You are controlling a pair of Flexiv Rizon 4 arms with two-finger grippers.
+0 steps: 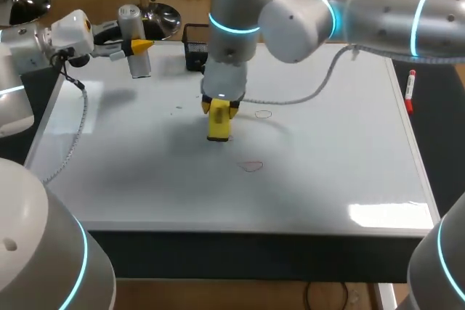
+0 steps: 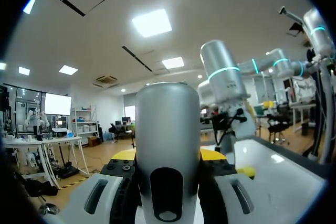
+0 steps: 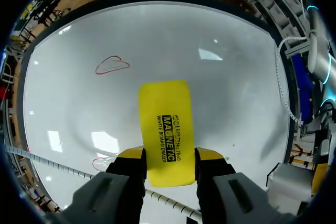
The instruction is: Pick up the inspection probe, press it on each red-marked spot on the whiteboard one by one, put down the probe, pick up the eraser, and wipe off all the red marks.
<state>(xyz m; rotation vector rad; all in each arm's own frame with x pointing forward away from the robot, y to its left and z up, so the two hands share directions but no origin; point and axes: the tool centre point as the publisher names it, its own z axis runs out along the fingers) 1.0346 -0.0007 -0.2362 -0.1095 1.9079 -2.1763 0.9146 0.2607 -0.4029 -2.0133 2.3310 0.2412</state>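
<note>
Two red marks (image 3: pixel 111 65), one eraser (image 3: pixel 164 129) tight in right jaws, one probe (image 2: pixel 168 145) tight in left jaws.

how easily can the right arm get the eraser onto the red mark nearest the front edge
Probably easily. The right tool is shut on the eraser, close to that red mark, with only bare whiteboard between. The left tool, shut on the probe, is off at the back left corner.
</note>
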